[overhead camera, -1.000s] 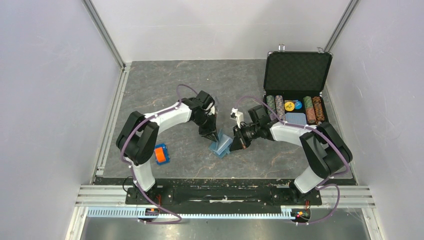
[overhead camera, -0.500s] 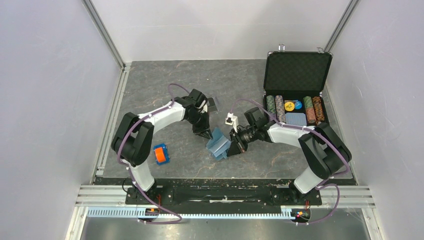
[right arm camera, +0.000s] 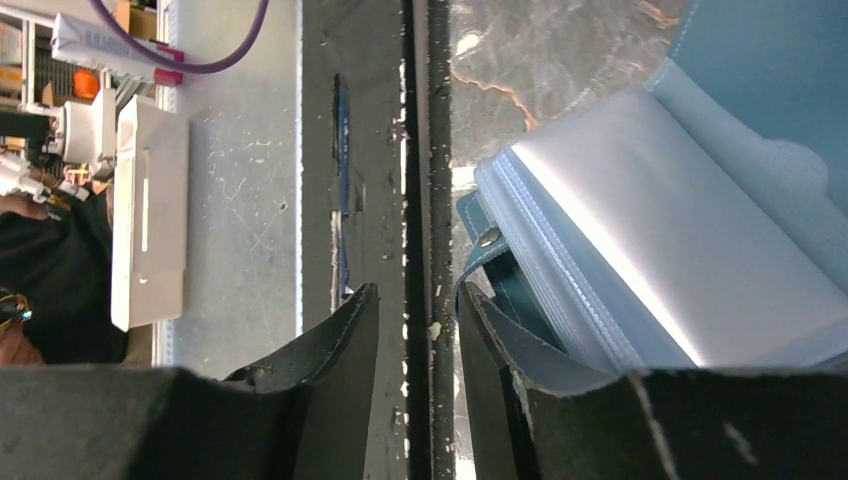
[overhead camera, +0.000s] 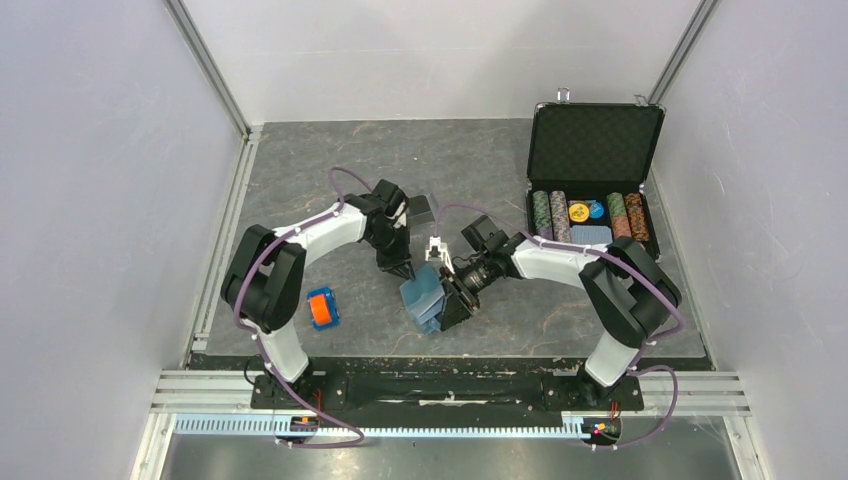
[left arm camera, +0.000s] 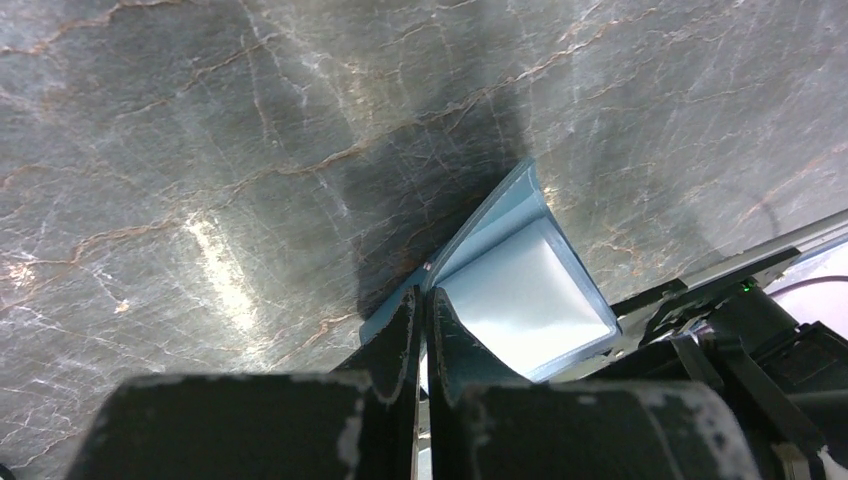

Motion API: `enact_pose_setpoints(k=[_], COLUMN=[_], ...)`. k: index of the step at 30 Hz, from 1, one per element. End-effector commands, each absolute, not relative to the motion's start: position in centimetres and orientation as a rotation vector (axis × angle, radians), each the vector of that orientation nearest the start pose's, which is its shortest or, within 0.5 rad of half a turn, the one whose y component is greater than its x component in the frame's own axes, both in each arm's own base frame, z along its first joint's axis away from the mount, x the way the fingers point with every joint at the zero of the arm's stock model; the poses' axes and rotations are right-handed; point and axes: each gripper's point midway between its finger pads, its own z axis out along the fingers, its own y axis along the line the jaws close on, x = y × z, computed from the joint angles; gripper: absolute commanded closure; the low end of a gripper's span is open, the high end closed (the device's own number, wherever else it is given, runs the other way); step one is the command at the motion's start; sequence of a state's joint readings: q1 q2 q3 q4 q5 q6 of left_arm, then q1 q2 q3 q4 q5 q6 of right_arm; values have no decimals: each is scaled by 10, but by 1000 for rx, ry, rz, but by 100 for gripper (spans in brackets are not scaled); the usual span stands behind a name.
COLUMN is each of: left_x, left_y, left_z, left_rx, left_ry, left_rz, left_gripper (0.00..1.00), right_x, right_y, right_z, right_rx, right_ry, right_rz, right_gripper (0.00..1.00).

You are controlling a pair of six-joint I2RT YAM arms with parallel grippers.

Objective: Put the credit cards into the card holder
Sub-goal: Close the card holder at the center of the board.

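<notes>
Two grippers: both mine, meeting low over the near middle of the table (overhead camera: 300, 180), tips close to each other.
Card holder: the teal card holder (overhead camera: 422, 296) sits at that spot between my two grippers. It is folded open with its pale clear pockets showing. Whether it rests flat I cannot tell.
Left gripper: my left gripper (overhead camera: 402, 271) points down at the table just beside the holder's far-left edge.
Left jaws: drawn almost together, my fingers (left arm camera: 398, 345) leaving only a slit. Whether anything thin sits in that slit I cannot tell.
Right gripper: my right gripper (right arm camera: 415, 295) reaches in from the right, at the holder's near-right side.
Right jaws: narrow but parted, the dark rail at the table's near edge showing through the gap.
Right contact: one finger (right arm camera: 505, 375) lies against the holder. The teal flap with its snap (right arm camera: 488, 237) is at that finger's inner side and the stack of pockets at its outer side.
Dark square thing: a small dark square thing (overhead camera: 421, 209) lies on the table just right of my left wrist, farther back than the holder. What it is I cannot tell.
Block: the orange-and-blue block (overhead camera: 320, 308) stands near left, well apart from the holder.
Chip case: the black chip case (overhead camera: 596, 140) is open at the far right, lid upright, rows of chips inside.
</notes>
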State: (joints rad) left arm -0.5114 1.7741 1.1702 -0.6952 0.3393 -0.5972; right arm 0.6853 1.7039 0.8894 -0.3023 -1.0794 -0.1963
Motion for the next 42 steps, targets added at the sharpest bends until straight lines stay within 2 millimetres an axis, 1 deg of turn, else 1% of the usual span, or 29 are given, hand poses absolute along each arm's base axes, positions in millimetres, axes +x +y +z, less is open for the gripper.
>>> enact_pose_setpoints(k=[1, 8, 10, 12, 13, 15, 17, 19, 20, 21, 23, 26, 27, 30, 34, 37, 40, 42], left_x=[263, 271, 272, 273, 273, 273, 272, 270, 269, 269, 268, 266, 266, 267, 268, 269, 268, 268], left_y=[-222, -208, -207, -207, -208, -208, -203, -198, -196, -195, -194, -196, -198, -204, -208, -211, -213, -214], left_z=[51, 66, 70, 76, 79, 83, 86, 89, 90, 92, 94, 95, 95, 94, 91, 89, 87, 86], left_rx=[-56, -98, -99, -96, -89, -69, -69, -63, -64, -72, -86, -104, -111, -153, -149, -140, -128, -122], left_ry=[2981, 2932, 2918, 2902, 2894, 2879, 2869, 2860, 2852, 2840, 2821, 2797, 2787, 2765, 2778, 2786, 2794, 2797], left_rz=[-590, -565, -561, -566, -578, -584, -546, -497, -472, -449, -417, -373, -375, -407, -411, -416, -417, -417], left_gripper=[98, 98, 98, 98, 98, 98, 98, 98, 98, 98, 98, 98, 98, 98, 98, 98, 98, 98], right_x=[123, 122, 121, 124, 126, 135, 150, 167, 178, 186, 199, 213, 219, 232, 242, 246, 244, 240], right_y=[310, 307, 305, 305, 305, 305, 306, 304, 303, 300, 298, 299, 298, 299, 310, 322, 337, 343], right_z=[87, 88, 87, 83, 81, 81, 82, 84, 82, 82, 83, 83, 80, 72, 67, 67, 70, 68], right_rx=[-1493, -1512, -1517, -1515, -1508, -1477, -1397, -1298, -1239, -1198, -1134, -1054, -993, -903, -873, -921, -969, -994], right_ry=[2069, 2073, 2078, 2099, 2114, 2137, 2167, 2202, 2237, 2254, 2280, 2315, 2356, 2412, 2477, 2490, 2467, 2463], right_rz=[1697, 1678, 1672, 1642, 1621, 1583, 1539, 1493, 1438, 1405, 1336, 1251, 1205, 1115, 1006, 951, 987, 1031], right_gripper=[65, 80, 82, 80, 80, 76, 73, 66, 63, 61, 53, 44, 41, 35, 30, 27, 27, 29])
